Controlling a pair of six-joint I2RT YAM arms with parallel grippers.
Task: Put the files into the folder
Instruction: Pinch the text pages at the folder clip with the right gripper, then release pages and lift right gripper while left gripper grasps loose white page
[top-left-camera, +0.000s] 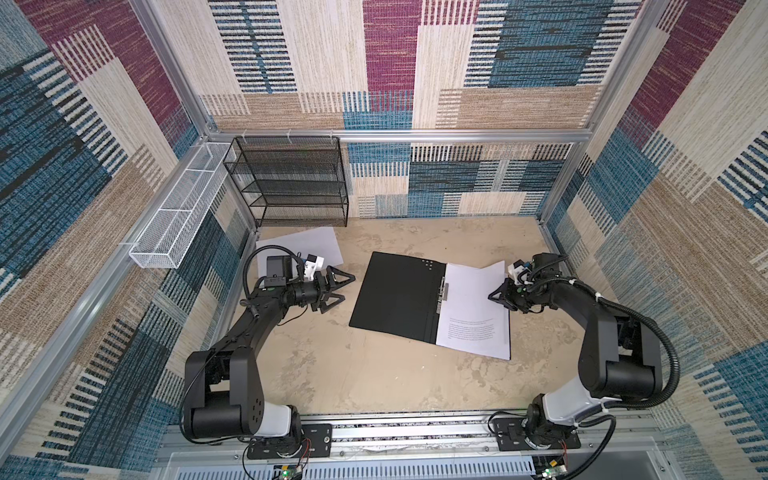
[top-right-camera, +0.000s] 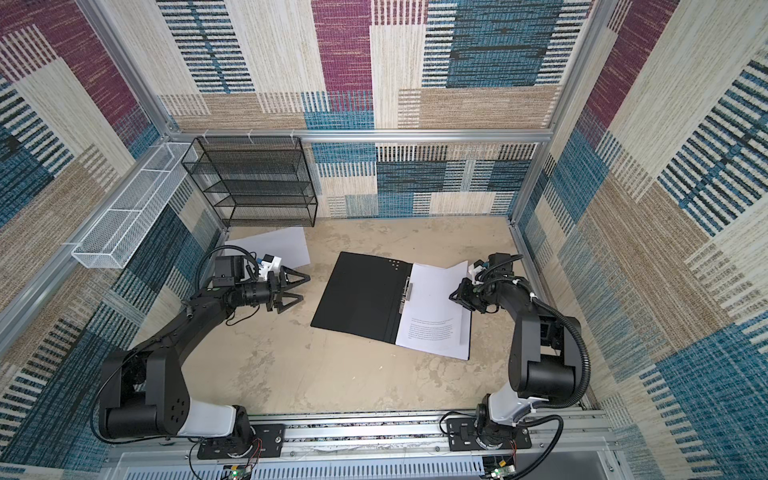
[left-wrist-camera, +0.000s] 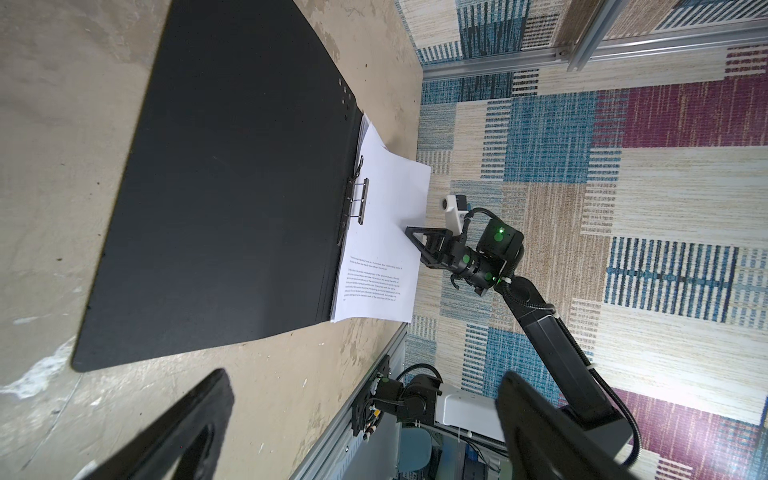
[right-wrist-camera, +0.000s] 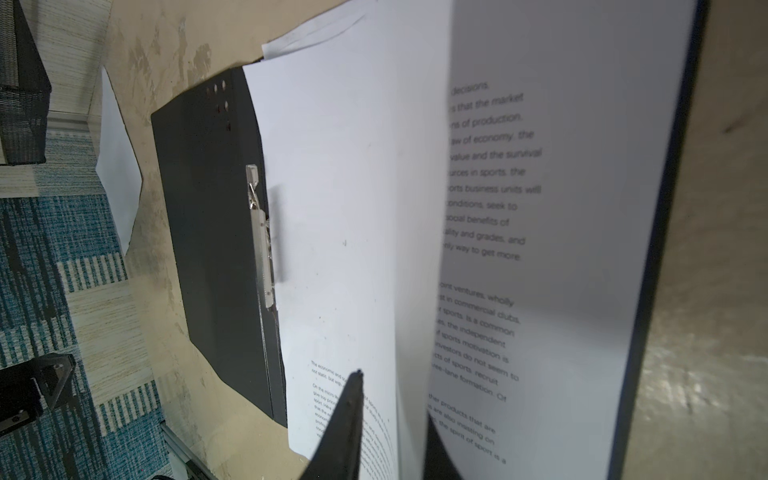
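Note:
The folder (top-left-camera: 399, 291) (top-right-camera: 357, 291) lies open on the table with its black inside up. A metal clip (top-left-camera: 444, 289) sits at its spine. The files (top-left-camera: 473, 316) (top-right-camera: 432, 324) lie stacked on its right half, printed text on top. My right gripper (top-left-camera: 496, 295) (right-wrist-camera: 395, 395) is at the stack's right edge. The top sheet's raised edge (right-wrist-camera: 415, 291) stands between its slightly parted fingers, with a gap beside it. Another white sheet (top-left-camera: 299, 245) lies at the back left. My left gripper (top-left-camera: 348, 288) (left-wrist-camera: 365, 382) hovers open and empty, left of the folder.
A black wire-mesh rack (top-left-camera: 291, 183) stands against the back wall at the left. A white mesh basket (top-left-camera: 178, 216) hangs on the left wall. Aluminium rails border the table on all sides. Both arm bases sit on the front rail.

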